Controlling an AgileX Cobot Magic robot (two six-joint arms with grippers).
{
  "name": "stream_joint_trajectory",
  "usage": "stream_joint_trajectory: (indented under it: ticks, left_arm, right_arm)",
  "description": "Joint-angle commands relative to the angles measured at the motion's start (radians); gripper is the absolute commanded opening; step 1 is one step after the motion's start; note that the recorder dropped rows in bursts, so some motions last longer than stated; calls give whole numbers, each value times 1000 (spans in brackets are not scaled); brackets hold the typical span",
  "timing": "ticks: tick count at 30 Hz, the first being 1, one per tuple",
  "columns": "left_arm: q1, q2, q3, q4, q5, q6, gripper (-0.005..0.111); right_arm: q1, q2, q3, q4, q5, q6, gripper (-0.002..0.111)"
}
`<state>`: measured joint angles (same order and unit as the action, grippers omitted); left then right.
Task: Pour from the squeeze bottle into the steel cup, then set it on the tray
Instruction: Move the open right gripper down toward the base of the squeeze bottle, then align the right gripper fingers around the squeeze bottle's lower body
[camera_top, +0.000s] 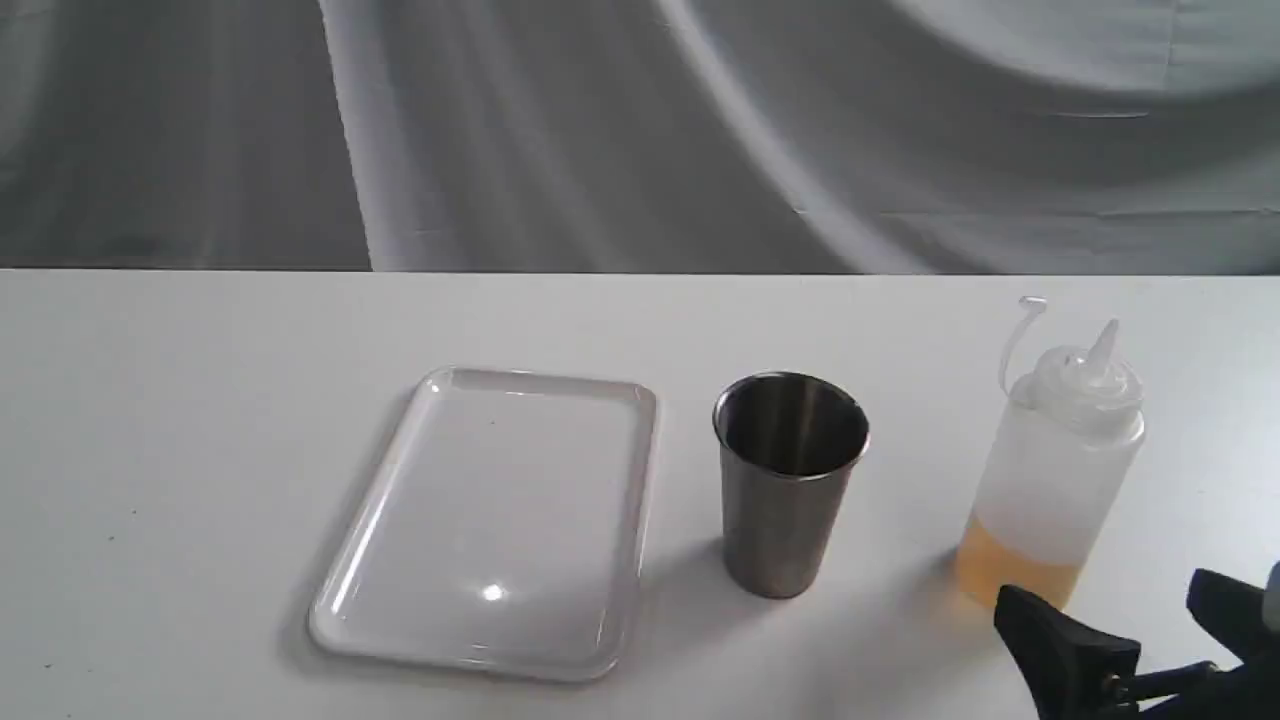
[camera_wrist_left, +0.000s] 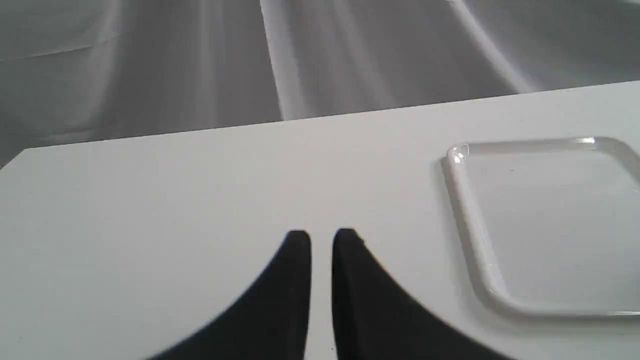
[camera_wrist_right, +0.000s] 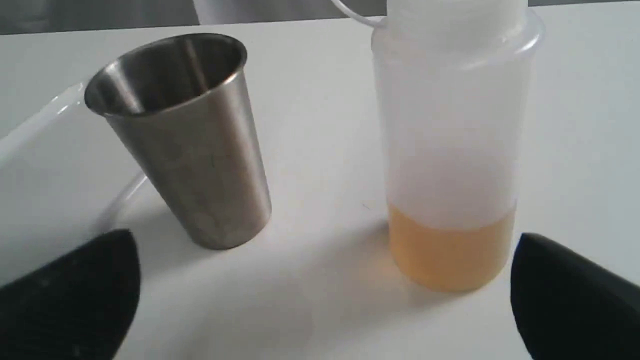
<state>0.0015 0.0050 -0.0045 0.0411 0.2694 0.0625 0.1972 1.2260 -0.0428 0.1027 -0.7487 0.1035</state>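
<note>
The squeeze bottle (camera_top: 1055, 470) stands upright at the right of the table, amber liquid in its bottom part, nozzle uncapped with the cap hanging on its strap. The steel cup (camera_top: 790, 480) stands upright to its left, and the white tray (camera_top: 495, 520) lies flat left of the cup, holding nothing. My right gripper (camera_top: 1110, 610) is open, low at the table's front right, just in front of the bottle (camera_wrist_right: 450, 165) without touching it; the cup (camera_wrist_right: 185, 135) shows beside it. My left gripper (camera_wrist_left: 322, 240) is shut over bare table, left of the tray (camera_wrist_left: 470, 225).
A white table (camera_top: 200, 420) carries everything, with a grey draped cloth (camera_top: 600, 130) behind its far edge. The table's left corner (camera_wrist_left: 20, 155) shows in the left wrist view.
</note>
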Motion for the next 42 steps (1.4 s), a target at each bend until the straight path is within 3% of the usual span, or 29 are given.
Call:
stream_joint_trajectory:
  ticks: [1,14,28,33,42]
  left_arm:
    - [-1,-5,4,2,-7,-2,8]
    - [-1,-5,4,2,-7,-2,8]
    - [-1,-5,4,2,-7,-2,8]
    - [-1,-5,4,2,-7,-2,8]
    - [-1,-5,4,2,-7,-2,8]
  right_arm:
    - [3,30,6,-6,-27,3,105]
    - [3,126,6,-40,-104,-1,105]
    - [3,279,6,72,-180,-48,105]
    - [3,283,6,83,-162,60,105]
    - [3,283,6,114,-164,63,105]
